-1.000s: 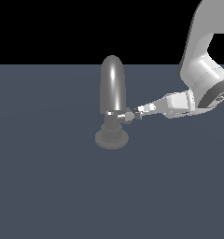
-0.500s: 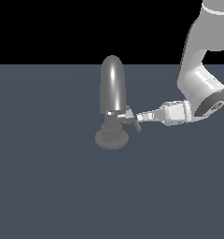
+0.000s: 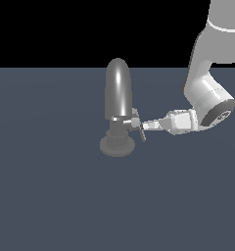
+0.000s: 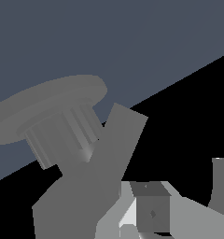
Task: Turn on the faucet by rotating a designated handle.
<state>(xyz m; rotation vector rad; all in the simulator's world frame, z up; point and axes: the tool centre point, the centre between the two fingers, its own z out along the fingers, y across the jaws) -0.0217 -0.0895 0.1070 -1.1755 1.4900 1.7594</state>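
The faucet (image 3: pixel 118 93) is a glossy grey arched spout on a round ribbed base (image 3: pixel 117 145); the wrist view shows that base (image 4: pixel 58 121) close up. The handle (image 3: pixel 140 131) is a short grey lever sticking out from the neck toward the exterior view's right, angled downward; it appears as a flat grey bar (image 4: pixel 116 144) in the wrist view. My gripper (image 3: pixel 148 125) reaches in from the exterior view's right and touches the handle. In the wrist view the gripper (image 4: pixel 186 200) shows two fingers standing apart, with one finger (image 4: pixel 151 210) pressed beside the lever and nothing between them.
The faucet stands alone on a flat dark blue-grey surface (image 3: pixel 65 196). My white arm (image 3: pixel 207 93) comes down from the upper part of the exterior view's right.
The gripper has moved toward the exterior view's left and slightly down against the handle. The lever has swung downward from where it stood a second ago.
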